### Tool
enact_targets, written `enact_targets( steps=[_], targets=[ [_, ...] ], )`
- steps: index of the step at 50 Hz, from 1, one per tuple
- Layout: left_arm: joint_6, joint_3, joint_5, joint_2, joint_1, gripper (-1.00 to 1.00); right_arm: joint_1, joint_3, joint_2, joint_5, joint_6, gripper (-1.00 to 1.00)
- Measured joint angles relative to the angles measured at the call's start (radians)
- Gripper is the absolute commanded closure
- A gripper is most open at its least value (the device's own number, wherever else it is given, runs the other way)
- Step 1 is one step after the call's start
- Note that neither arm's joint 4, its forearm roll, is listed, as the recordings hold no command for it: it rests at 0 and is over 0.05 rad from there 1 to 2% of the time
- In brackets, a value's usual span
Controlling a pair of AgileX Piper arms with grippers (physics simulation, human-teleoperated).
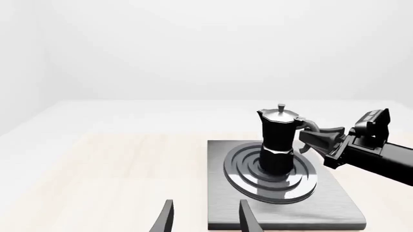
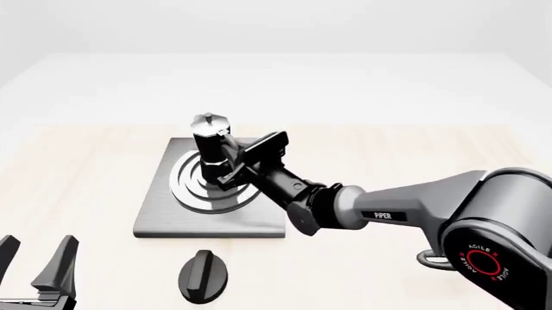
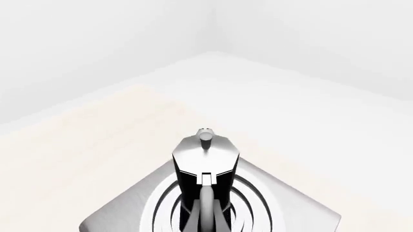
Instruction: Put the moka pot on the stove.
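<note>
Moka pot (image 2: pixel 211 143) is seen standing upright on the stove (image 2: pixel 164 216), set on the burner rings (image 2: pixel 194 194) near their middle. In the front view the pot is placed toward the far part of the slab, with its silver lid and knob uppermost. The right gripper (image 2: pixel 234 165) is found at the pot's right side, at the level of the handle and the waist; its fingers are brought up against the handle side of the pot. In the left wrist view the right gripper (image 1: pixel 311 137) is shown meeting the pot's (image 1: pixel 279 140) handle, the fingers lying close around it, though whether the handle is actually clamped cannot be told from any view. In the right wrist view the pot (image 3: pixel 205 179) is seen straight ahead and very near, its handle running down the middle toward the camera, with the stove (image 3: pixel 303 212) beneath it.

The left gripper (image 2: pixel 36 265) is held low at the near left of the table (image 2: pixel 388 161), well apart from the stove; its two fingers are spread, with nothing between them. A black oval knob (image 2: pixel 203 276) is seen lying on the table just in front of the stove's near edge, between the two arms
</note>
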Motion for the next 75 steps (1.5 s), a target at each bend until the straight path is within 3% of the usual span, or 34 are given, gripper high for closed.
enact_targets(
  steps=[46,47,75],
  targets=[
    [0.000,0.000,0.000,0.000,0.000,-1.00,0.000,-0.016,0.028,0.010,0.020,1.00],
    [0.000,0.000,0.000,0.000,0.000,-1.00,0.000,-0.017,0.028,0.010,0.020,-1.00],
    [0.000,0.000,0.000,0.000,0.000,-1.00,-0.006,-0.029,0.035,0.012,0.030,-1.00]
  ],
)
